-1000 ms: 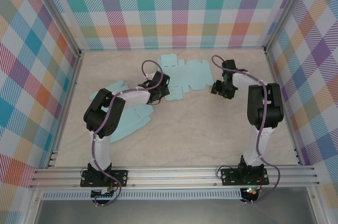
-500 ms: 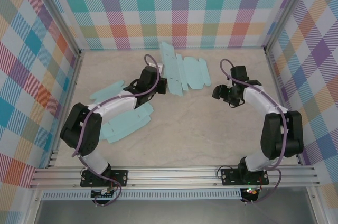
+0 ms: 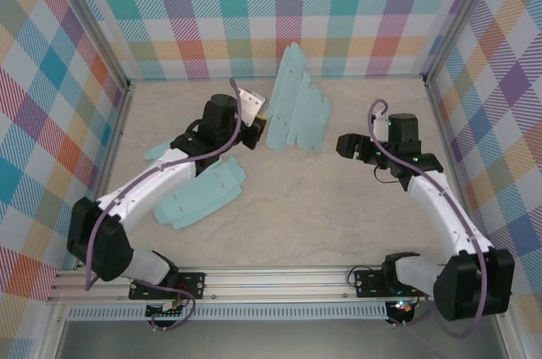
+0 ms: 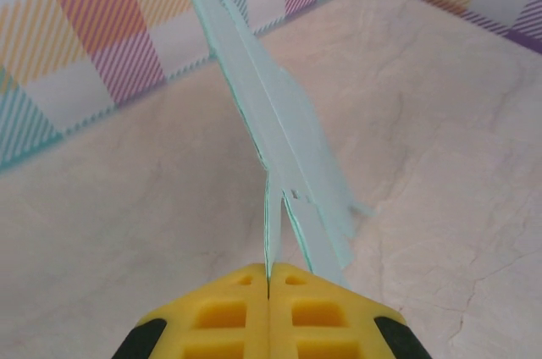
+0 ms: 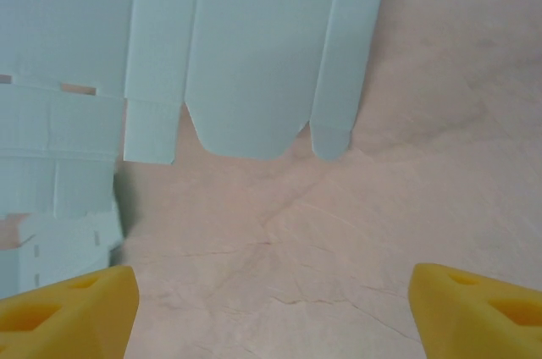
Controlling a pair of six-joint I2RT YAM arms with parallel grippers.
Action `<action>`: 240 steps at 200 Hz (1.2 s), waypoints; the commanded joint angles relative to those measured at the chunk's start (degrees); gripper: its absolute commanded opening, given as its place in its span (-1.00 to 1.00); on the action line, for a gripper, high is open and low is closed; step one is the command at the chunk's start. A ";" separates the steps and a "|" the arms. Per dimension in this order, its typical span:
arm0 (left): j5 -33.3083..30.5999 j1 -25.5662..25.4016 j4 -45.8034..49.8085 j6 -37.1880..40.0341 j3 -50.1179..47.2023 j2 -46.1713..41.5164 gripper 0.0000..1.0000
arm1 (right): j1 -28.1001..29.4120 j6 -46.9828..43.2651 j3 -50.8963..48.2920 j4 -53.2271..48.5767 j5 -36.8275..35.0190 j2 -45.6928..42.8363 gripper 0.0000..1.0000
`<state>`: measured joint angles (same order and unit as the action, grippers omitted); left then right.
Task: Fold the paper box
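The paper box is a flat light-blue blank [image 3: 296, 109], lifted and tilted up on edge near the back wall. My left gripper [image 3: 257, 112] is shut on its left edge. In the left wrist view the yellow fingers [image 4: 229, 312] pinch the sheet [image 4: 275, 122], which runs away edge-on. My right gripper [image 3: 345, 145] hangs to the right of the blank, open and apart from it. In the right wrist view its yellow fingertips [image 5: 72, 308] stand far apart over bare table, with the blank's flaps [image 5: 250, 54] ahead.
One more light-blue blank lies flat on the left, partly hidden under my left arm. Plaid walls [image 3: 288, 20] close the table on three sides; a metal rail [image 3: 279, 278] runs along the front.
My left arm has stretched toward the back and raised the blank from flat to standing on edge. My right gripper has let go of its right side, pulled back and opened wider.
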<state>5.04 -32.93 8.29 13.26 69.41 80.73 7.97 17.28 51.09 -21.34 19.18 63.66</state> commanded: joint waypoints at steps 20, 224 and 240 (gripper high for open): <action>2.38 -0.35 5.61 8.62 5.45 -4.53 -1.00 | 0.47 -2.71 1.25 4.71 8.18 -5.81 0.69; 4.94 -0.38 25.77 6.19 13.89 -8.28 -1.00 | 1.08 -11.30 6.90 -1.78 19.89 -16.50 0.43; 2.66 -0.47 27.75 4.13 15.33 -5.50 -1.00 | 1.43 -9.97 6.31 -1.00 19.41 -15.61 0.39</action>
<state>10.31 -32.93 31.99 21.58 81.89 72.03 8.75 6.79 58.50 -23.57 37.06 47.20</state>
